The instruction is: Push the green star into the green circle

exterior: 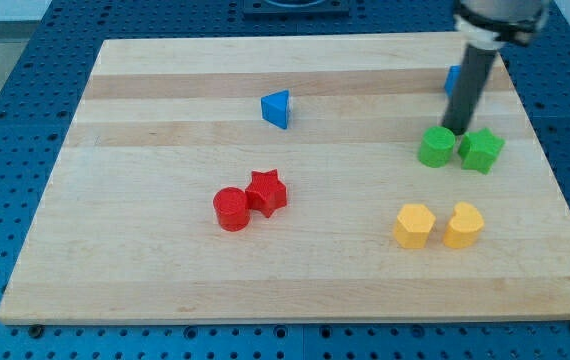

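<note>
The green star [482, 150] lies at the view's right, just right of the green circle [436, 147]; a narrow gap separates them. My tip [457, 129] stands at the top of that gap, just above and between the two green blocks, close to both. Whether it touches either one I cannot tell.
A blue block [452, 80] sits partly hidden behind the rod near the board's top right. A blue triangle [277, 109] lies top centre. A red circle [231, 209] and red star [267, 192] touch at centre left. Two yellow blocks [414, 225] [463, 225] lie below the green pair.
</note>
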